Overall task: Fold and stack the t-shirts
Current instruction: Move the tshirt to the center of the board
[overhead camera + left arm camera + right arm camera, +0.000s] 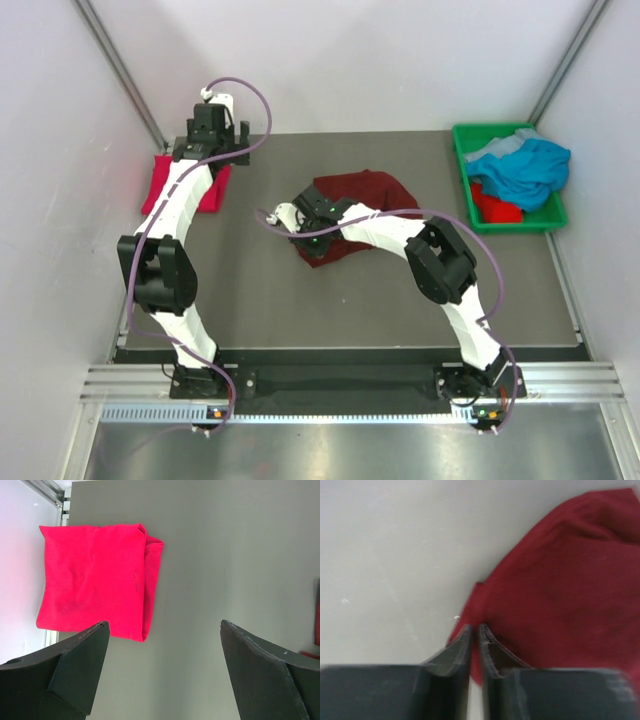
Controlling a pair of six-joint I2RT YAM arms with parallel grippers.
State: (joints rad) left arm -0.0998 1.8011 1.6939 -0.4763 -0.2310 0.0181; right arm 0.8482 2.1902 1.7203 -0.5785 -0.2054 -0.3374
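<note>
The dark maroon t-shirt [370, 195] lies crumpled at the table's middle; it also fills the right part of the right wrist view [560, 590]. My right gripper [300, 225] [475, 626] is shut on its near-left edge, with cloth pinched between the jaws. The bright crimson t-shirt [160, 185] [95, 575] lies folded at the far left of the table. My left gripper [212, 150] [162, 622] is open and empty, above bare table just right of the crimson shirt. The teal-blue t-shirt [525, 165] lies bunched in the green bin.
The green plastic bin [460, 170] stands at the table's far right and also holds a red cloth [495, 208] under the teal shirt. White walls close in the left, back and right sides. The crimson shirt lies at the table's left edge.
</note>
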